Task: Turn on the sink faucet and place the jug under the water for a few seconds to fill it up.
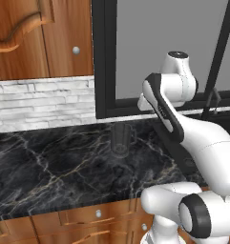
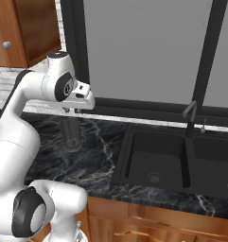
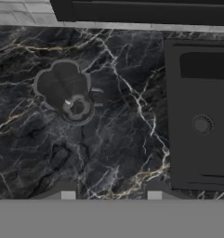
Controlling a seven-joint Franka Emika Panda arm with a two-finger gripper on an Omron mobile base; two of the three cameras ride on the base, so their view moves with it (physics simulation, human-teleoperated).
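Hand [image 3: 111, 195] part-spread, grasping nothing, high above counter; jug [image 3: 67, 95] below, offset left.

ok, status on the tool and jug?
Tool open, empty, above counter. Small smoky-grey see-through jug upright on black marble counter, left of sink. No water. Path clear.

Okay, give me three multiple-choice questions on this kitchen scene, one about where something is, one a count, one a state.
1. Where does the jug stand?
A. On the counter left of the sink
B. Inside a basin
C. In the gripper

2. How many drains show in the hand view?
A. None
B. One
C. Three

3. Is water running from the sink faucet?
A. Yes, into the left basin
B. Yes, into the jug
C. No stream is visible

Answers: 1 A, the jug rests upright on the marble beside the sink. 2 B, a single round drain shows in the basin. 3 C, nothing falls from the spout.
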